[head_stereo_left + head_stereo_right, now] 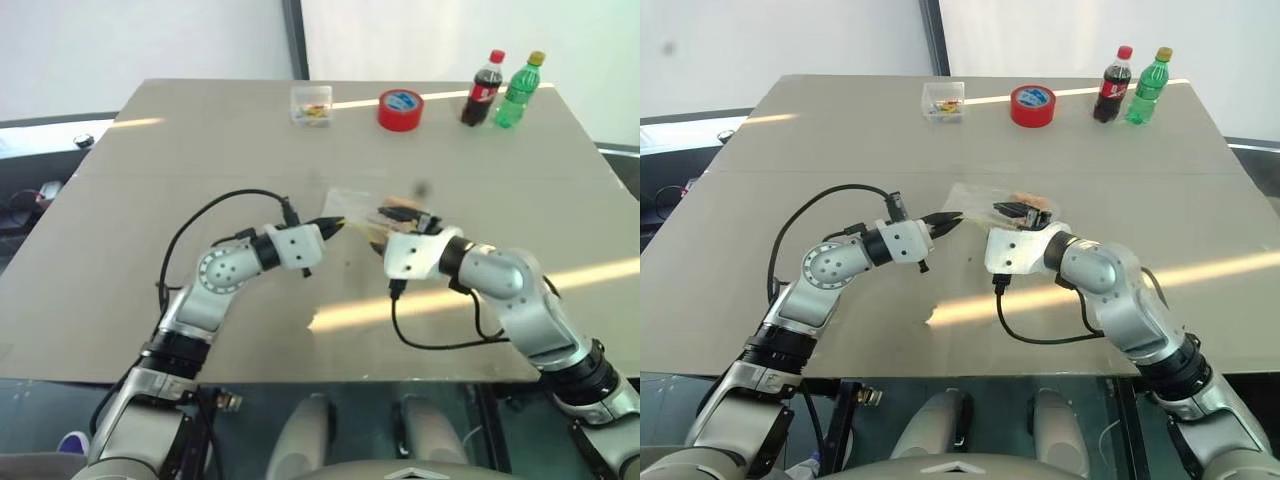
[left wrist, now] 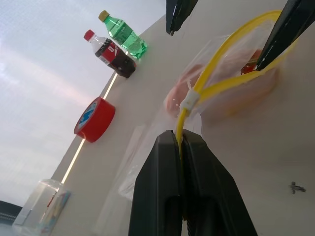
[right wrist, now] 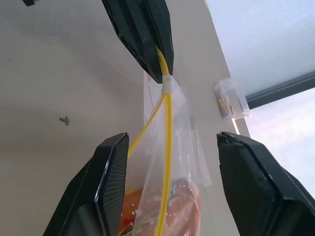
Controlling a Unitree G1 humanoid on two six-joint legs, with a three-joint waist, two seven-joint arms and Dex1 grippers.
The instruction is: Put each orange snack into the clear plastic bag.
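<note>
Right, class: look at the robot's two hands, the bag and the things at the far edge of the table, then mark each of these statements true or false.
1. The left hand is shut on the yellow seal strip of the clear plastic bag. True.
2. The right hand is clamped shut on the bag. False: its fingers stand open, one on each side of the bag.
3. Orange snacks are inside the bag. True.
4. The red tape roll lies between the two hands. False: it sits at the table's far edge.
5. Both bottles lie on their sides. False: they stand upright.
</note>
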